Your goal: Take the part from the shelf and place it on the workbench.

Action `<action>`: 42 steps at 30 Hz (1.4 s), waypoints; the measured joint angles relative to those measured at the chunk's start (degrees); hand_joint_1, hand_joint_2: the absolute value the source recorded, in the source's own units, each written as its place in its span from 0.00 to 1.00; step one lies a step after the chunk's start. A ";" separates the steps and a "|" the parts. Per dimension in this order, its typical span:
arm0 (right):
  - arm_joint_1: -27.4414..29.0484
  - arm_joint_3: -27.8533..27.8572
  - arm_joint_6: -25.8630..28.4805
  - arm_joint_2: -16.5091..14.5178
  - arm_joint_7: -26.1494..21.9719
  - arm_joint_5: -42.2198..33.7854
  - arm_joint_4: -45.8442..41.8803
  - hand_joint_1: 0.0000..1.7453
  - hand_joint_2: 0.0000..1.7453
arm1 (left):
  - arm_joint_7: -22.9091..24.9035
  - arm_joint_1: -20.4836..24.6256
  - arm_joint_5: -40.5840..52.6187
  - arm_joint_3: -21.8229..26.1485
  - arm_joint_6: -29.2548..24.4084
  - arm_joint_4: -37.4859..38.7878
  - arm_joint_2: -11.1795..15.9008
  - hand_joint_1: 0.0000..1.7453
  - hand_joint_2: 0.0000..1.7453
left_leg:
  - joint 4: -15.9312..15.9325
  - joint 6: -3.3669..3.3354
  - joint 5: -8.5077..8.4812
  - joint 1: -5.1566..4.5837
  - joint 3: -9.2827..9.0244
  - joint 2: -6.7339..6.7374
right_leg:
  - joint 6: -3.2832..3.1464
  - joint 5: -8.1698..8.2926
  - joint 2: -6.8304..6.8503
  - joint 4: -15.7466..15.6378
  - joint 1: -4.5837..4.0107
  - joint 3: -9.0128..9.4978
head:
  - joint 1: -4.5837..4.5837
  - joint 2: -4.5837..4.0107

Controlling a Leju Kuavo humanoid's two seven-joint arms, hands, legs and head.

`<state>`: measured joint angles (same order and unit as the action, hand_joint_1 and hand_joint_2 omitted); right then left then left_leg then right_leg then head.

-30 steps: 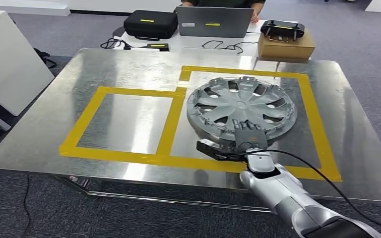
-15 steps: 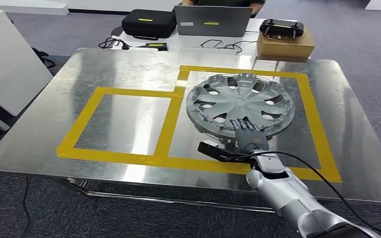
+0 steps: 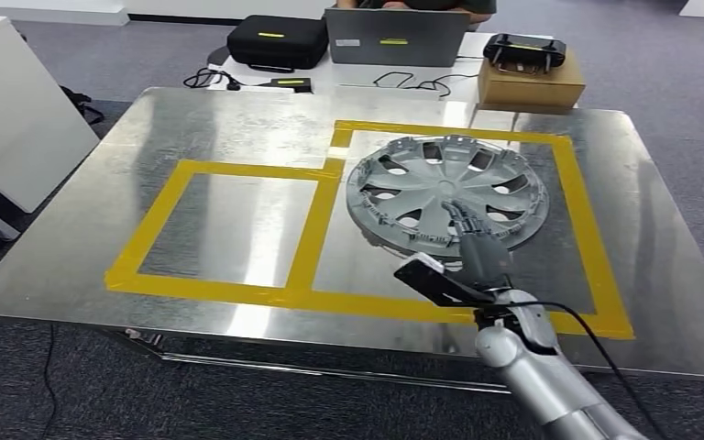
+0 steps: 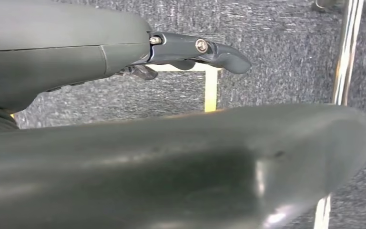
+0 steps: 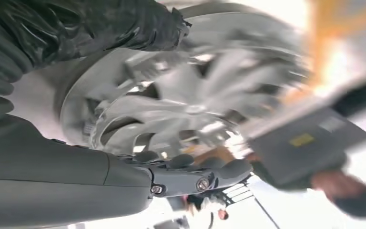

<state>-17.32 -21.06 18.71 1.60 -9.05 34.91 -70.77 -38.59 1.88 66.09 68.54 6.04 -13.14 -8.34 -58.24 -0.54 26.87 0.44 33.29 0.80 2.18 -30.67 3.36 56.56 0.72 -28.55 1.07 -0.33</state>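
Observation:
The part is a grey plastic hubcap (image 3: 445, 192) lying flat on the steel workbench (image 3: 238, 119), inside the right-hand yellow tape rectangle (image 3: 587, 229). My right hand (image 3: 475, 249) hovers over the hubcap's near rim, turned on edge with its fingers stretched towards the hub; it holds nothing. The right wrist view is blurred: the hubcap (image 5: 195, 95) lies beyond the thumb (image 5: 190, 179), apart from it. My left hand (image 4: 190, 50) hangs over grey carpet, thumb out, with nothing in it.
An empty yellow tape rectangle (image 3: 229, 229) marks the bench's left half. Behind the bench a small table carries a laptop (image 3: 394, 37), a black case (image 3: 278, 41) and a cardboard box (image 3: 529, 81); a person sits there. A white cabinet (image 3: 9, 110) stands at the left.
My right hand lay palm down on the hubcap's near rim; it has rolled onto its edge and come off the rim. The hubcap stays flat on the bench.

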 joint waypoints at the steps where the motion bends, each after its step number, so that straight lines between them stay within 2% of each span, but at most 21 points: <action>1: 3.07 0.88 0.92 0.01 -2.86 -4.29 -4.12 0.00 1.00 | -0.30 -0.18 -0.29 0.37 -0.09 0.00 -0.10 0.00 0.00 | 0.00 0.01 0.06 -0.01 0.01 -0.04 | 0.00 -0.05 0.02 0.00 0.01 0.06 | -0.01 0.00; 5: 15.26 4.19 1.99 0.01 -12.87 -18.39 -19.73 0.00 1.00 | -1.24 -0.75 -1.11 1.76 -0.74 0.00 -0.42 0.00 0.00 | 0.00 0.01 0.27 -0.08 0.02 -0.08 | 0.04 -0.20 0.00 0.00 0.04 0.24 | -0.01 0.00; 7: 20.20 5.82 0.11 -0.23 -19.72 -27.79 -26.34 0.00 1.00 | -1.42 -0.85 -0.95 2.19 -0.91 0.00 -0.50 0.00 0.00 | 0.00 0.06 0.34 -0.09 0.01 -0.08 | 0.02 -0.27 -0.02 0.00 0.04 0.24 | -0.01 0.00; 10: 24.86 8.98 -3.92 -2.22 -28.82 -44.52 -34.15 0.00 1.00 | -1.45 -0.86 -0.10 2.52 -0.95 0.00 -0.52 0.00 0.00 | 0.02 0.10 0.37 -0.09 0.00 -0.06 | -0.01 -0.33 -0.06 0.00 0.03 0.20 | 0.00 0.00; 12: 26.59 11.02 -4.72 -3.79 -30.69 -49.45 -37.60 0.00 1.00 | -1.45 -0.80 0.13 2.67 -0.95 0.00 -0.58 0.00 0.00 | 0.03 0.12 0.41 -0.08 -0.06 -0.05 | -0.03 -0.39 -0.07 0.00 0.03 -0.08 | 0.02 0.00; 15: 28.77 13.41 -5.82 -5.81 -30.99 -51.80 -40.75 0.00 1.00 | -1.45 -0.72 0.38 2.79 -1.13 0.00 -0.79 0.00 0.00 | 0.05 0.17 0.49 -0.07 -0.17 -0.06 | -0.10 -0.54 -0.05 0.00 0.03 -0.31 | -0.01 0.00; 21: 32.76 15.51 -10.74 -8.91 -30.99 -51.09 -42.41 0.00 1.00 | -1.45 -0.71 0.47 3.09 -1.81 0.00 -1.20 0.00 0.00 | 0.03 0.17 0.50 -0.07 -0.20 -0.06 | -0.09 -0.54 -0.05 0.00 0.03 -0.19 | 0.01 0.00; 25: 33.78 15.99 -10.84 -9.84 -30.99 -50.59 -42.90 0.00 0.00 | -1.45 -0.69 0.47 3.20 -1.83 0.00 -1.34 0.00 0.00 | 0.02 0.14 0.58 -0.08 -0.20 -0.05 | -0.10 -0.55 -0.06 -0.01 0.03 -0.10 | 0.00 0.00; 31: 35.88 16.15 -10.55 -11.60 -30.99 -43.27 -44.23 0.00 0.00 | -1.38 -0.75 0.52 3.29 -1.89 0.00 -1.48 0.00 0.00 | -0.06 0.01 0.73 -0.24 -0.23 -0.05 | -0.02 -0.59 -0.03 -0.05 0.25 0.00 | 0.01 0.00; 35: 37.25 15.92 -11.25 -12.23 -30.99 -41.55 -45.92 0.00 0.00 | -1.15 -0.85 0.65 3.37 -1.96 0.00 -1.64 0.00 0.00 | -0.18 -0.33 0.95 -0.54 -0.32 -0.05 | 0.23 -0.68 -0.02 -0.06 0.55 0.11 | 0.01 0.00; 40: 38.16 15.63 -12.58 -12.52 -30.99 -41.26 -47.60 0.00 0.00 | -0.99 -0.96 0.49 4.11 -2.92 0.00 -2.28 0.00 0.00 | 0.17 -1.34 1.10 -0.80 -0.64 -0.19 | 1.09 -0.82 0.12 -0.42 0.97 0.81 | 0.03 0.00; 42: 38.36 15.58 -12.80 -12.53 -31.01 -41.23 -48.15 0.00 0.00 | -0.99 -0.96 0.47 4.39 -3.13 -0.01 -2.75 0.00 0.00 | 1.15 -1.98 0.57 -0.51 -1.33 -0.34 | 1.29 -2.37 -0.95 1.37 0.97 0.29 | -0.15 0.00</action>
<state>21.04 -5.48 5.90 -10.93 -40.06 -6.32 -118.92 -39.59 0.92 66.55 72.93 2.91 -13.15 -11.09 -57.10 -2.52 27.43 -0.07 31.96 0.46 3.47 -33.04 2.42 57.93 1.68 -28.26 0.92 -0.33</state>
